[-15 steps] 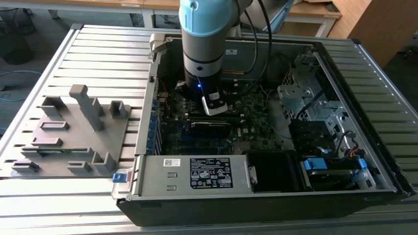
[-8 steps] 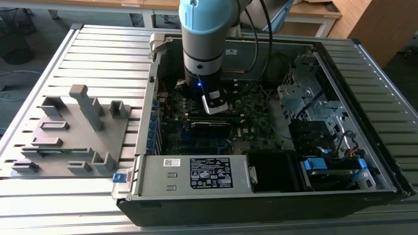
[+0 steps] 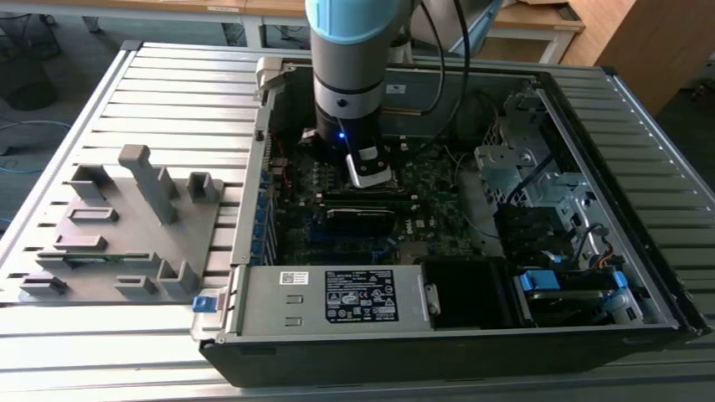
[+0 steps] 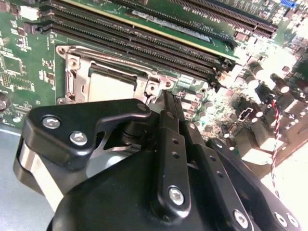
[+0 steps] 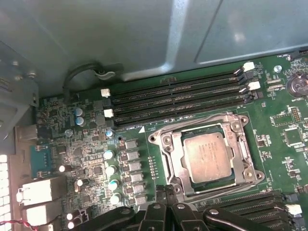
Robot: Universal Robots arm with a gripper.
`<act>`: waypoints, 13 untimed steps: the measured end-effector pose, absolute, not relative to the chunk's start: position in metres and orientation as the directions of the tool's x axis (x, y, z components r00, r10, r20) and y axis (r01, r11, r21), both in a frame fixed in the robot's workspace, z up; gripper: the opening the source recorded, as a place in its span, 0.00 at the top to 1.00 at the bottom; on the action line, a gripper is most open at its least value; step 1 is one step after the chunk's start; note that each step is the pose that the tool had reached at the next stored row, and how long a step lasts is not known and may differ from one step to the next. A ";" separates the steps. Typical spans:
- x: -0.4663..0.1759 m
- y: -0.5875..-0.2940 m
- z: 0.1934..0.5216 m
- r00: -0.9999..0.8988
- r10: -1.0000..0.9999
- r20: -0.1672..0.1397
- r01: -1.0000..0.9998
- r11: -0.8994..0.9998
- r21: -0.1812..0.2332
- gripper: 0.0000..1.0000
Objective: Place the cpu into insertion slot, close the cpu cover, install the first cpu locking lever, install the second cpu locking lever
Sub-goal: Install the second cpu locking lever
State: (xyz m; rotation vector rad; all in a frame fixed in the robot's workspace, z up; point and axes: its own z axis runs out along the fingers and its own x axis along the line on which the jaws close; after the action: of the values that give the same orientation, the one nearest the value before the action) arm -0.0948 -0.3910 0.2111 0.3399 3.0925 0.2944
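Hovering low over the motherboard point(image 3: 335, 226), the tool point(image 5: 166, 192) has its fingers pressed together, gripping nothing, tips just beside one edge of the slot point(image 5: 207, 156). The cpu point(image 5: 208, 156) already lies flat in the slot, pale face up, with the cover point(image 5: 239, 144) down around it as a silvery frame. Whether either lever is latched cannot be told. Long black memory slots point(image 5: 178, 98) run parallel along the socket's far side. The board sits inside an open computer case point(image 3: 447, 327) on a slatted metal worktop point(image 3: 179, 84), a grey fixture point(image 3: 123, 226) at the exterior view's left.

Soft overhead light, blown-out glare on the motherboard point(image 4: 269, 86), dim case interior.
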 end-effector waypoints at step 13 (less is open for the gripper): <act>-0.064 -0.388 0.211 -0.976 0.220 0.007 0.217 0.958 0.186 0.90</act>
State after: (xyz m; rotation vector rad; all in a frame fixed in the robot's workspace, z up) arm -0.0636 -0.3878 0.2112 0.3450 3.0947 0.2911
